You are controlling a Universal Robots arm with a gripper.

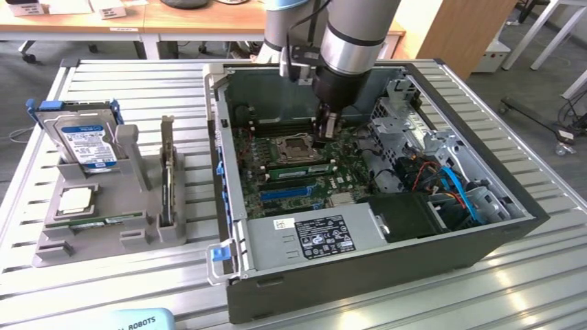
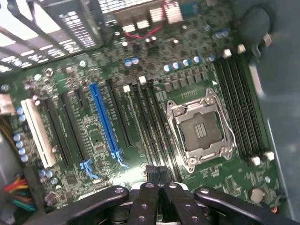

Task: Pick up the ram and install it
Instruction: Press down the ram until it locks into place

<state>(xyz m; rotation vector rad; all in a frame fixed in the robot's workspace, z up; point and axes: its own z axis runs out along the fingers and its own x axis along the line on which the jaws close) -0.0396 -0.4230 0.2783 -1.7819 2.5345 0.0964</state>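
With the jaws (image 2: 157, 180) closed over the slots beside the socket (image 2: 199, 131), press straight down, evenly along the ram (image 1: 298, 170)

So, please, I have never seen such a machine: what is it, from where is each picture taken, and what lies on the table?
It is one robot arm with a grasping part, the end effector. The exterior view comes from a camera off the arm. The wrist view comes from a camera on the wrist, looking down past the end effector at the motherboard and its empty processor socket. On the table stands an open computer case, into which the arm reaches. Toward the exterior view's left, a grey holder keeps a hard drive, a processor chip and one ram. The end effector is shut, and I see nothing held in it.
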